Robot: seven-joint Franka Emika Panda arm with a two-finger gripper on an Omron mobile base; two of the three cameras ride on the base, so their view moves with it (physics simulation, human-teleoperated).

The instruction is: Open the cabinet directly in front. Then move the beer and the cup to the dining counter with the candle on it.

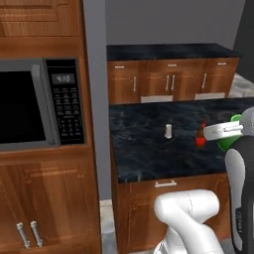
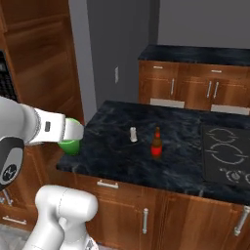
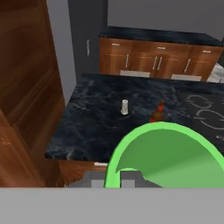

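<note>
Fingers [image 3: 114, 178] clenched on the green cup's [image 3: 170, 157] rim, beside the dining counter [image 3: 96, 127] edge.

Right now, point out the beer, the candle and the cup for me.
beer [image 2: 156, 144]: right base view, on the bottle's brown body above the red label.
candle [image 2: 133, 134]: right base view, mid-side of the white cylinder.
cup [image 3: 175, 153]: hand view, green inner wall near the rim.
</note>
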